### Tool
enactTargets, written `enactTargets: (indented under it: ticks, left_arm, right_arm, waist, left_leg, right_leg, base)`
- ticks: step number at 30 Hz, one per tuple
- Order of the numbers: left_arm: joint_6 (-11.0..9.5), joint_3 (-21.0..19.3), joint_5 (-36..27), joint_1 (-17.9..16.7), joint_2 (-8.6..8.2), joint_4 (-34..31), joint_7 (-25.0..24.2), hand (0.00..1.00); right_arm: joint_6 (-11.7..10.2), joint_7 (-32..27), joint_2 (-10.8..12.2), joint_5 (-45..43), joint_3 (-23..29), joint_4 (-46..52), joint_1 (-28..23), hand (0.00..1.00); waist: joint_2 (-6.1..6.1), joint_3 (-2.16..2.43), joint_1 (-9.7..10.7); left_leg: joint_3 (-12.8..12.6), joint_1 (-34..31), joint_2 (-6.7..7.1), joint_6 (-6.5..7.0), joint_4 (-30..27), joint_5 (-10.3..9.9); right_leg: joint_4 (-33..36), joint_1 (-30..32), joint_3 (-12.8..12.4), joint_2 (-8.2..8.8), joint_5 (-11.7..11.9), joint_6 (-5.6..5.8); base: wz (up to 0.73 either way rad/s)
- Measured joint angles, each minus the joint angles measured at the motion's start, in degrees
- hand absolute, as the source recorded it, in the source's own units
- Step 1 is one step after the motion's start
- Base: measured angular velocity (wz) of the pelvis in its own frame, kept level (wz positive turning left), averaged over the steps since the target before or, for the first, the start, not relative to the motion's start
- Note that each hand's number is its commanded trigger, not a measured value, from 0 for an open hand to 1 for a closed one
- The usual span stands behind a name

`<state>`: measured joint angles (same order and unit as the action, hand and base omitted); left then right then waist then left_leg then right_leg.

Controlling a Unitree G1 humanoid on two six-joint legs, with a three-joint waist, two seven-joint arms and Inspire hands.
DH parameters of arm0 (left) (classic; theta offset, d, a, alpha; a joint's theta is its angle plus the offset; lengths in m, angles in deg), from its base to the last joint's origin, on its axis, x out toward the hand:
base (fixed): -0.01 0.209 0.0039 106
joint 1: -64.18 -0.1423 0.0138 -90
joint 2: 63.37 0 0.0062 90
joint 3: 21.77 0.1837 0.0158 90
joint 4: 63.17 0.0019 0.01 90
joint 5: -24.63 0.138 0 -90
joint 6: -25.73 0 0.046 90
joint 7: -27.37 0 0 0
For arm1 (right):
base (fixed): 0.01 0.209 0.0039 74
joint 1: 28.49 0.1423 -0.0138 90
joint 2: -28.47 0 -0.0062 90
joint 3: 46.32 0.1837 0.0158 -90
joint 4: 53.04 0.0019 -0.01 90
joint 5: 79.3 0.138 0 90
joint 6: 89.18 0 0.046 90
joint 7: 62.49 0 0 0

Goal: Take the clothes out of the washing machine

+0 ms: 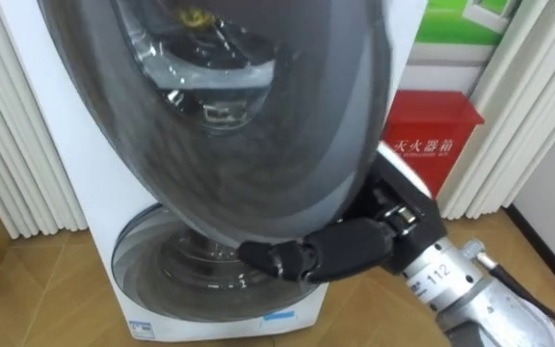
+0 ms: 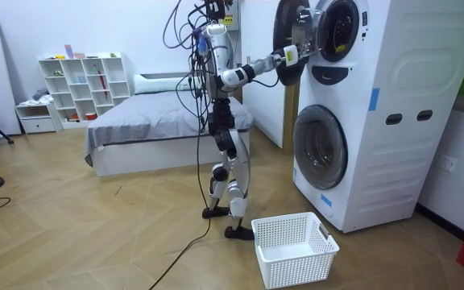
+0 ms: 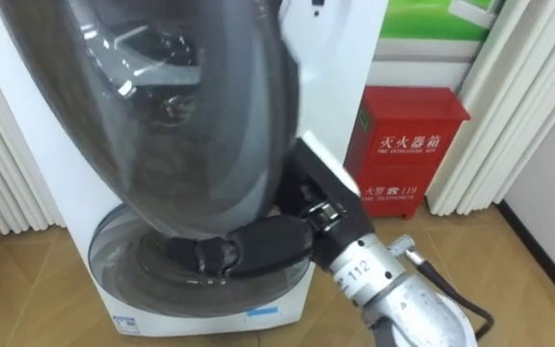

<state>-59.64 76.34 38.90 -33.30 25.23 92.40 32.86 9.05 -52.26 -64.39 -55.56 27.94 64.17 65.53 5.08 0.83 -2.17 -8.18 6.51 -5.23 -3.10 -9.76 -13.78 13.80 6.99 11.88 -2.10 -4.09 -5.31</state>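
The upper washing machine's round grey door (image 1: 258, 116) is swung open close in front of me. My right hand (image 1: 297, 255) reaches in from the lower right, its dark fingers (image 3: 210, 255) curled round the door's lower rim. In the room view I stand facing the stacked white machines (image 2: 393, 121), right arm stretched up to that door (image 2: 290, 32), beside the dark drum opening (image 2: 337, 31). The lower machine's door (image 1: 186, 270) is closed.
A white laundry basket (image 2: 292, 248) stands on the wooden floor by my feet, before the lower machine. A red fire-extinguisher box (image 1: 430, 140) and white curtains (image 1: 509, 116) are right of the machines. A bed (image 2: 159, 121) and a white shelf (image 2: 83, 84) stand behind me.
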Motion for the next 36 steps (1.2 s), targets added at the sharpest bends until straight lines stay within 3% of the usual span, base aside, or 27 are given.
enactTargets:
  ticks: [5, 10, 15, 27, 32, 36]
  left_arm:
    - [0.0, -0.1, 0.1, 0.1, 0.00, 0.7, -0.1, 0.00]
    - [-0.1, -0.7, 0.2, 0.2, 0.06, 0.9, -0.1, 0.00]
    - [-0.4, -0.6, 0.2, 0.5, 0.06, 0.6, -0.1, 0.00]
    - [-1.3, -0.6, 0.0, 1.0, 0.00, 0.3, 0.0, 0.00]
    - [-2.2, -0.1, -0.2, 1.4, 0.05, 0.3, 0.5, 0.00]
    - [-2.2, 1.2, -0.4, 1.3, 0.18, 0.3, 0.5, 0.00]
  right_arm:
    - [1.2, 1.7, -0.2, -0.9, 0.0, 0.8, 0.3, 0.00]
    - [1.2, 4.3, -2.3, -0.9, 0.3, 1.1, 1.5, 0.00]
    - [1.3, 7.2, -2.4, -0.9, 0.6, 1.1, 2.1, 0.00]
    - [1.3, 12.7, -2.5, -1.3, 0.7, 3.4, 2.2, 0.00]
    - [1.2, 13.8, -1.8, -1.3, 0.3, 4.0, 4.8, 0.00]
    - [-0.1, 15.0, -0.9, -1.0, -3.2, 4.5, 7.0, 0.00]
  waist:
    - [0.18, 0.12, 0.0]
    - [0.06, 0.03, 0.2]
    - [-0.20, -0.14, 0.4]
    - [-0.06, -0.07, 0.0]
    - [0.05, -0.08, -2.0]
    - [0.14, -0.25, -3.4]
  left_leg:
    - [0.0, 0.0, -0.05, -0.19, 0.0, 0.1]
    - [0.0, 0.0, -0.10, -0.26, 0.0, 0.2]
    - [0.0, -0.1, -0.18, -0.32, 0.0, 0.2]
    - [0.6, -0.4, -0.15, -0.40, 0.1, 0.2]
    - [1.4, -0.5, -0.15, -0.39, 0.1, 0.3]
    - [3.4, -0.4, 0.02, -0.23, 0.2, 0.4]
  right_leg:
    - [0.1, 0.0, 0.0, -0.02, 0.1, -0.20]
    - [0.1, 0.0, 0.2, 0.02, 0.2, -0.33]
    - [0.1, 0.0, 0.4, 0.00, 0.2, -0.38]
    - [-0.1, 0.1, 0.9, 0.07, 0.2, -0.56]
    - [-0.1, -0.2, 1.1, 0.09, 0.4, -1.03]
    - [-0.4, -1.1, 2.6, 0.54, -0.1, -0.74]
  base:
    - [0.00]
    - [0.00]
    - [0.00]
    - [0.02]
    - [0.09]
    - [0.23]
